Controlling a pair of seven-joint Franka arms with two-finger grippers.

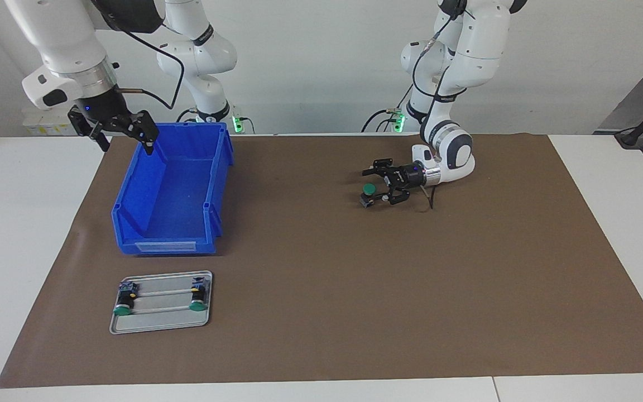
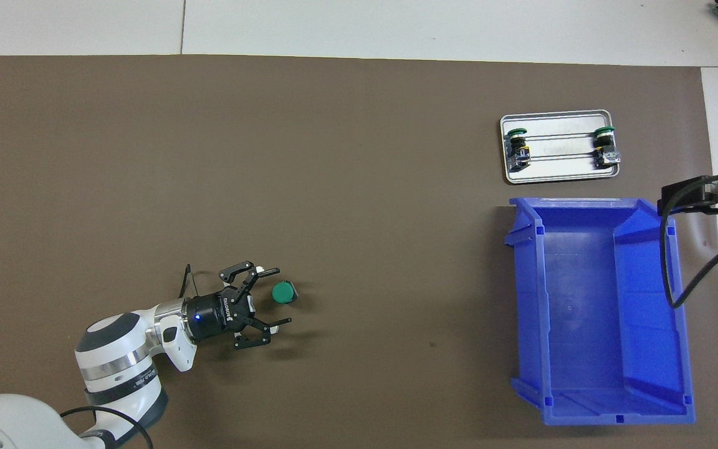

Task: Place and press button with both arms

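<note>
Two white arms. Three green-capped buttons in all, one blue bin, one grey tray, one brown mat over the table.

Right arm's end: right gripper (image 1: 126, 137) hangs in the air over the tray-side end of the blue bin (image 1: 173, 190), fingers spread, nothing in them. That arm is waiting. The bin has nothing in it. Just beside the bin, farther from the robots, sits the grey tray (image 1: 161, 320). It holds two buttons lying on their sides, one at each end of the tray: tray button toward the right arm's end (image 1: 125, 301) and tray button toward the left arm's end (image 1: 197, 297), caps pointing away from the robots.

Left arm's end: left gripper (image 1: 373, 182) is down low at the brown mat (image 1: 327, 279), lying roughly level, fingers spread. The button (image 1: 367, 193) sits on the mat between the open fingertips, green cap up. I can't tell whether a finger touches it; nothing is pinching it. It's well apart from the bin and the tray.
</note>
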